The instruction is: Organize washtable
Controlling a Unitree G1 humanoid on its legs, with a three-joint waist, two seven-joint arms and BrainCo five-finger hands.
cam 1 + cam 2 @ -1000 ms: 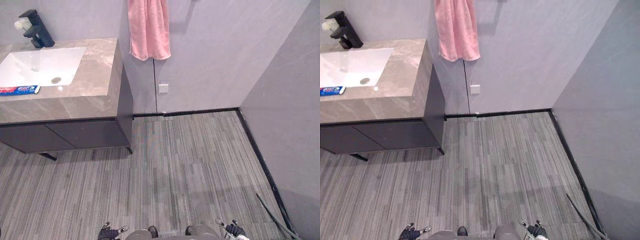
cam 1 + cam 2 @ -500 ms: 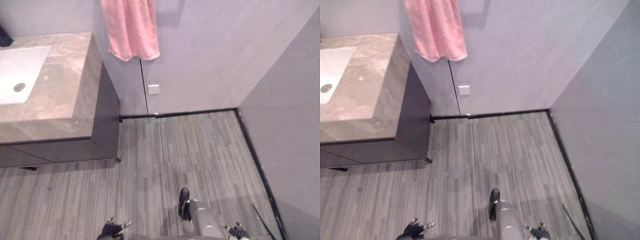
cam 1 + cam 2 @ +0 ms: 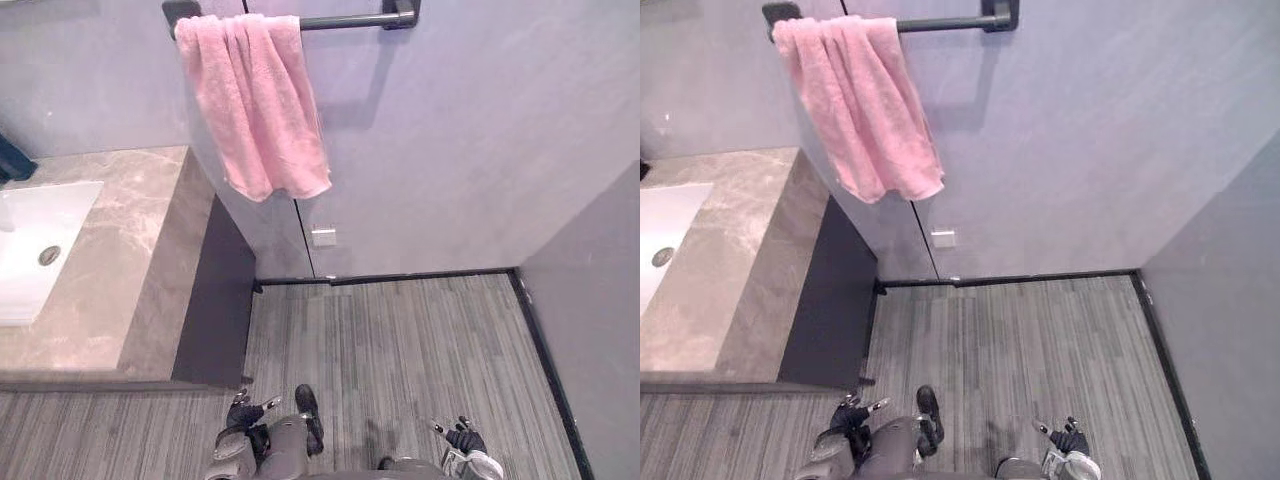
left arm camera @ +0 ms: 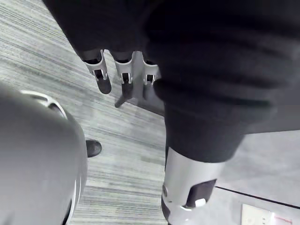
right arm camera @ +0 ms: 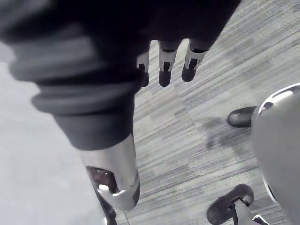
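Head views: the counter (image 3: 120, 290) with its sink (image 3: 30, 245) lies ahead and off to the left, well apart from both hands. The left hand (image 3: 245, 412) is nearer than the right hand (image 3: 462, 438). Left wrist view: fingers (image 4: 104, 79) hang straight above the floor (image 4: 47, 61), holding nothing. Right wrist view: that hand's fingers hang loose and empty too.

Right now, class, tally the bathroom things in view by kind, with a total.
Pink towel: 1
Dark towel rail: 1
White sink: 1
Marble washtable: 1
White wall plate: 1
Dark faucet: 1
Total: 6
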